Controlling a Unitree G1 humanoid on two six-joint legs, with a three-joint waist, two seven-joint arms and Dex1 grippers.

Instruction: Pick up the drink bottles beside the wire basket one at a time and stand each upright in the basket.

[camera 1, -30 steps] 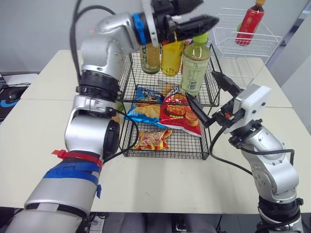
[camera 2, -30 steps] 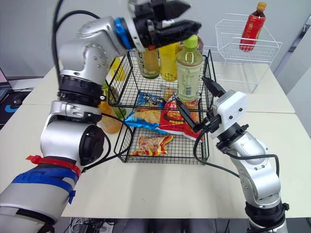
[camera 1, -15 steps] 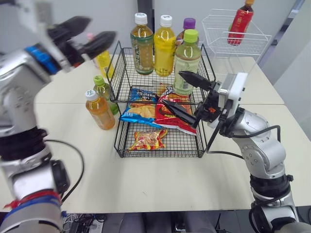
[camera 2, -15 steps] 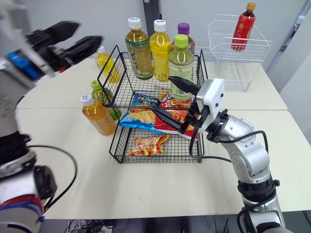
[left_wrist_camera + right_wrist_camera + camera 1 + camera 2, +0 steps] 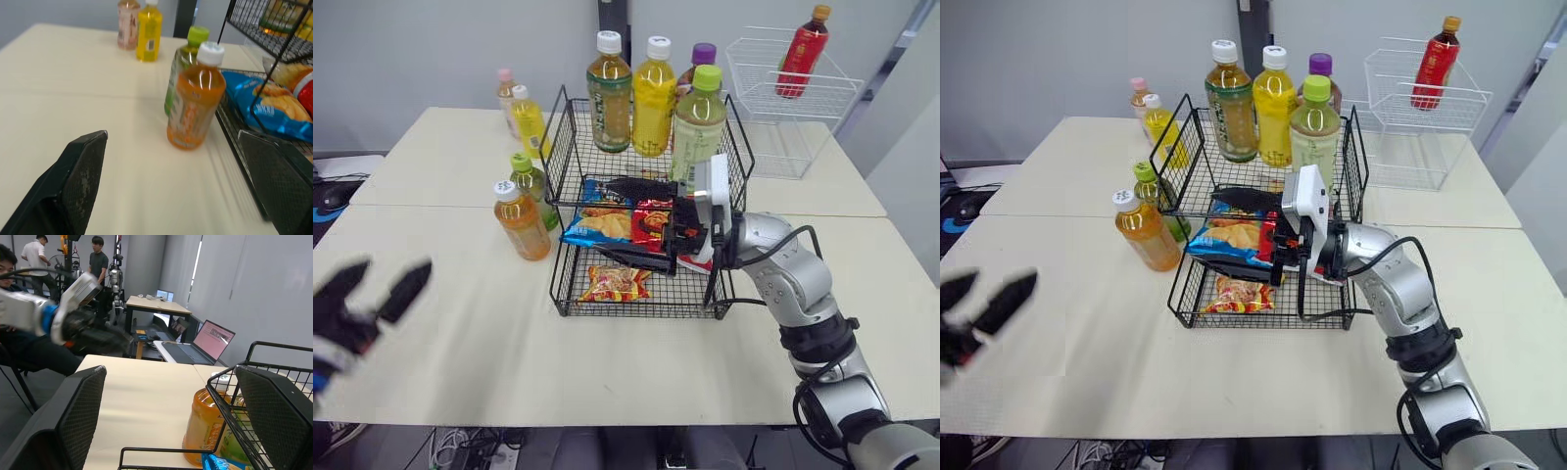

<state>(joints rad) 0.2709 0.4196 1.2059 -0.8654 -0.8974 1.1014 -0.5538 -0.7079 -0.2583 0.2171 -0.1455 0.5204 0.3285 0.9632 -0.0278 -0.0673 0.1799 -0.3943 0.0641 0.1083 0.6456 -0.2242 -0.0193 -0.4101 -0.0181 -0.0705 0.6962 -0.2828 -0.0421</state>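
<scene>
In the lower left corner the left gripper [image 5: 389,272] hangs blurred, fingers spread and empty. The orange bottle [image 5: 522,220] stands on the table [image 5: 440,166] well up and right of it, just beside the wire basket [image 5: 555,294], half hiding the green bottle [image 5: 530,179]. At centre the right gripper [image 5: 605,217] gapes empty before the basket, partly covering the snack bags [image 5: 582,230].
</scene>
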